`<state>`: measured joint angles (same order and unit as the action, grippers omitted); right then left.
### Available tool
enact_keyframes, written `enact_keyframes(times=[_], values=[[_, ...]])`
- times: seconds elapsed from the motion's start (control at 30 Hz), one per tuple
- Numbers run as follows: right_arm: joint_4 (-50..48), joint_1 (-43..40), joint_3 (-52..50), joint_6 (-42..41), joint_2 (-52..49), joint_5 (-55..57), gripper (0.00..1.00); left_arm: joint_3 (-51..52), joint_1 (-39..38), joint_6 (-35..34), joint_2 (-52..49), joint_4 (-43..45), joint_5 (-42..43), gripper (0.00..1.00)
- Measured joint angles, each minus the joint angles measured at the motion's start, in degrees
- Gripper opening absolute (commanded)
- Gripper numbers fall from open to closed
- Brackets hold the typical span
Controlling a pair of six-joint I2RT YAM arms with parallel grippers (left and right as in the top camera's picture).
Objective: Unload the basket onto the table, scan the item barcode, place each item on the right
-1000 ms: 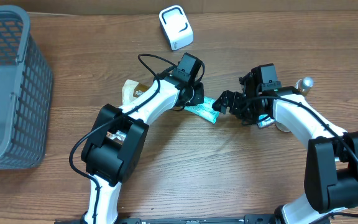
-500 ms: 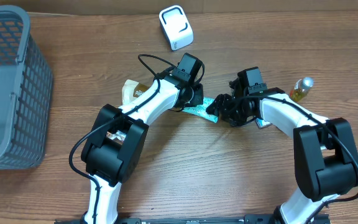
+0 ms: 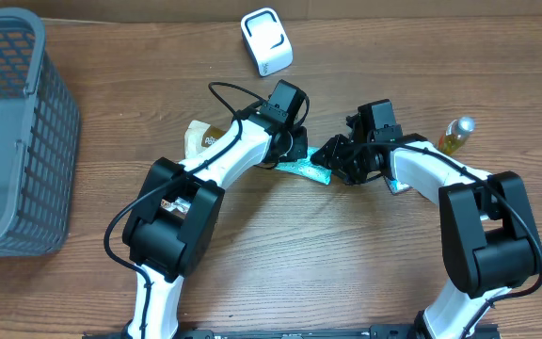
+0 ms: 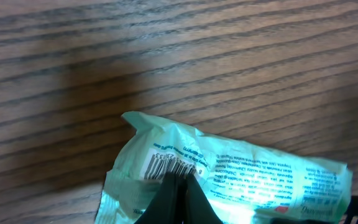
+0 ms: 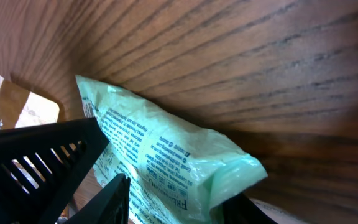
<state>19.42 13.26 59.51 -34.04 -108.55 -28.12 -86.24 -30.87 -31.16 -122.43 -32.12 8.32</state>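
A mint-green packet (image 3: 307, 169) hangs just above the wooden table between my two arms. Its barcode (image 4: 166, 165) and fine print face the left wrist camera. My left gripper (image 4: 178, 186) is shut on the packet's edge just below the barcode; from overhead the left gripper (image 3: 293, 151) sits at the packet's left end. My right gripper (image 3: 332, 153) has come to the packet's other end. In the right wrist view the packet (image 5: 166, 152) fills the gap of the right gripper (image 5: 179, 208), one finger on each side. Whether they press it does not show.
A white scanner (image 3: 266, 40) stands at the table's back centre. A grey mesh basket (image 3: 7, 132) occupies the left side. A tan pouch (image 3: 199, 137) lies under the left arm. A small yellow bottle (image 3: 454, 135) stands at the right. A white-and-blue item (image 3: 398, 185) lies under the right arm.
My right gripper moved left up to the packet's free end, and its jaws narrowed around it. The left arm and the packet stayed put.
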Motion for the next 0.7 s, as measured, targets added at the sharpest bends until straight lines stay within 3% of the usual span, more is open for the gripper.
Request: enact_keyframes(times=[0.1,0.2,0.27,0.37,0.57,0.7], values=[[-2.19,0.00,-0.07,-0.24,-0.15,-0.46,0.40,-0.07,0.26,0.00,0.02,-0.76,0.00,0.04],[-2.21,-0.02,-0.07,-0.28,-0.17,-1.18,0.27,-0.11,0.37,0.00,0.04,-1.05,-0.02,0.04],[-1.03,-0.04,-0.07,-0.39,-0.22,-1.92,0.27,-0.15,0.52,0.00,0.04,-1.14,-0.02,0.04],[0.76,-0.04,-0.07,-0.42,-0.37,-2.12,0.17,-0.15,0.52,0.00,0.04,-1.20,0.17,0.04],[0.90,-0.04,-0.07,-0.28,-0.39,-2.58,0.20,-0.68,1.36,0.02,0.04,-2.14,3.28,0.04],[0.02,-0.04,-0.07,-0.22,-0.39,-2.64,0.24,-4.72,1.40,0.04,-0.24,-7.39,5.03,0.06]])
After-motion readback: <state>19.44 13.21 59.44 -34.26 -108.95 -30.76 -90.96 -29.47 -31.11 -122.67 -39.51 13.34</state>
